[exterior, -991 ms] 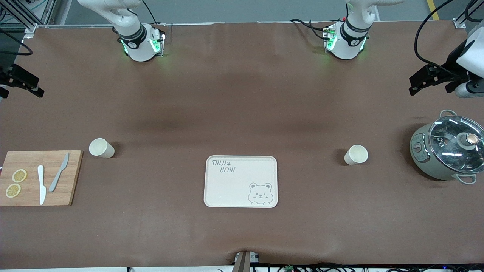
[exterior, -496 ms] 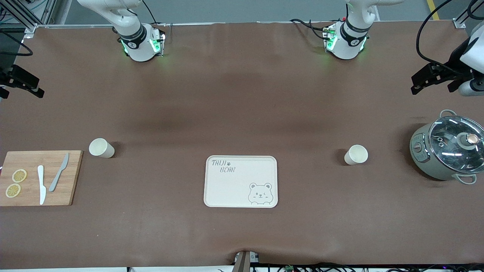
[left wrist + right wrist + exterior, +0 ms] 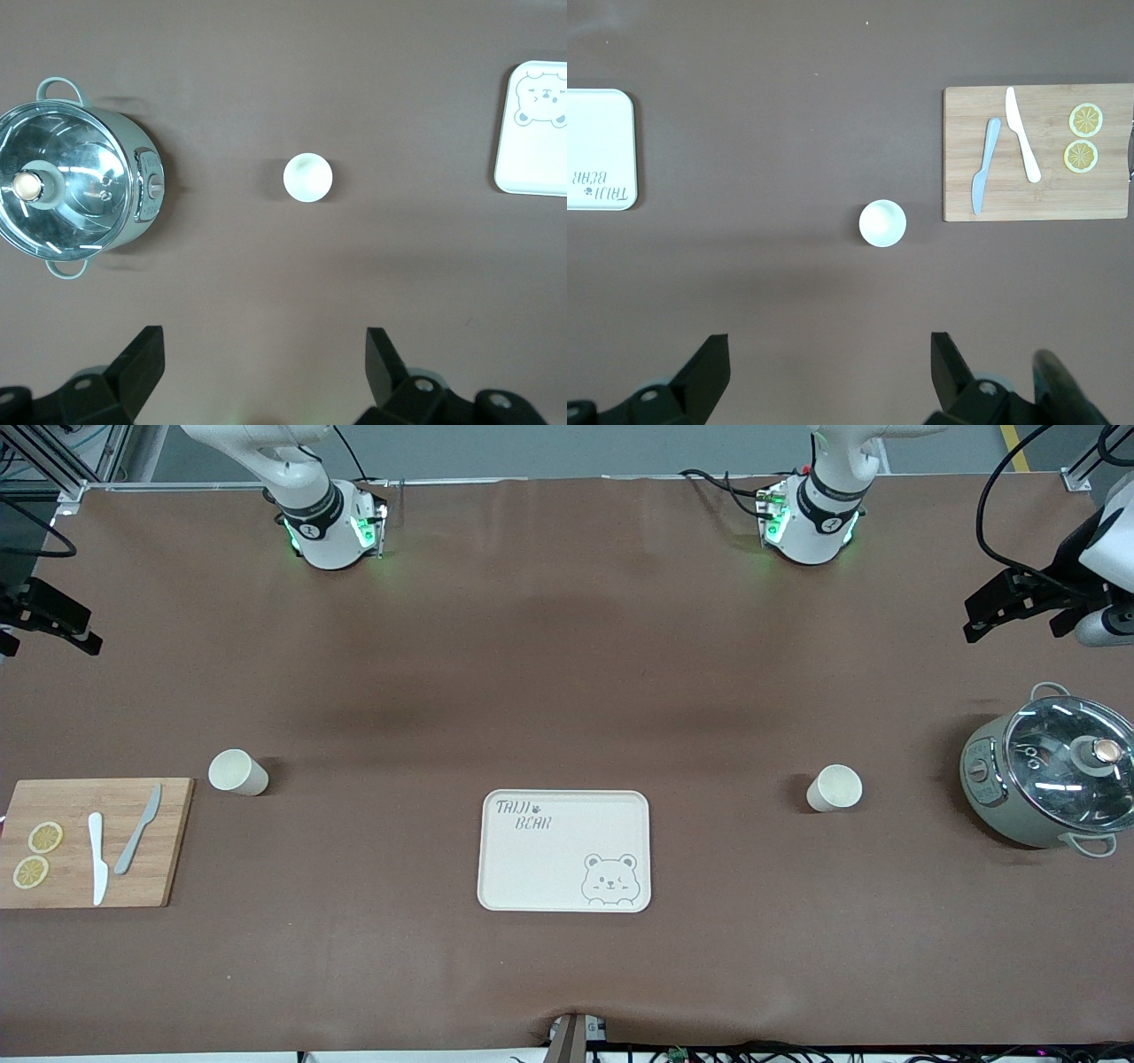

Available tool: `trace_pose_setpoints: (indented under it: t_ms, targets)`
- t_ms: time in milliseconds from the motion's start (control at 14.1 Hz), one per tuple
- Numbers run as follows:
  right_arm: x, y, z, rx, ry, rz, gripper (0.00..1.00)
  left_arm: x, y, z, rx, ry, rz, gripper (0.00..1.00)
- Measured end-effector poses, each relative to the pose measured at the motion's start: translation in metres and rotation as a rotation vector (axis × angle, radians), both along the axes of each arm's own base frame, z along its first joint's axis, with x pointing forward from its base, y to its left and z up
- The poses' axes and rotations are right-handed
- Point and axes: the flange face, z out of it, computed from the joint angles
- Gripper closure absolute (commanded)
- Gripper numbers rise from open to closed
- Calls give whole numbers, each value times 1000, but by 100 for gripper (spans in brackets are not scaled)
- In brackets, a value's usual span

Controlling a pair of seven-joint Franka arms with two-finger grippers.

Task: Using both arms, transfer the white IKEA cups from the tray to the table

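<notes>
Your left gripper (image 3: 261,367) hangs spread wide over bare table, above one cup (image 3: 834,787) near the pot (image 3: 1050,779). Your right gripper (image 3: 828,372) gapes too, above the other cup (image 3: 236,771), beside the board's (image 3: 168,841) corner.

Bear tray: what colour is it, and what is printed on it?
The bear tray is cream, with a grey bear face and "TAIJI BEAR" lettering. Front view shows it best.

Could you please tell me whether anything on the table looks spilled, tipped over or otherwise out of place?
Nothing stands out. Both small off-white cups stand upright on the brown table, and the cream bear tray between them is bare.
</notes>
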Motion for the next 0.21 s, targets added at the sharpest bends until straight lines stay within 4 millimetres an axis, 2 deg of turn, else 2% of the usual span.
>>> trace_pose_setpoints:
  t_ms: [212]
  targets:
    - [0,0,0,0,0,0,0,-1,0,1,0,4,0,0]
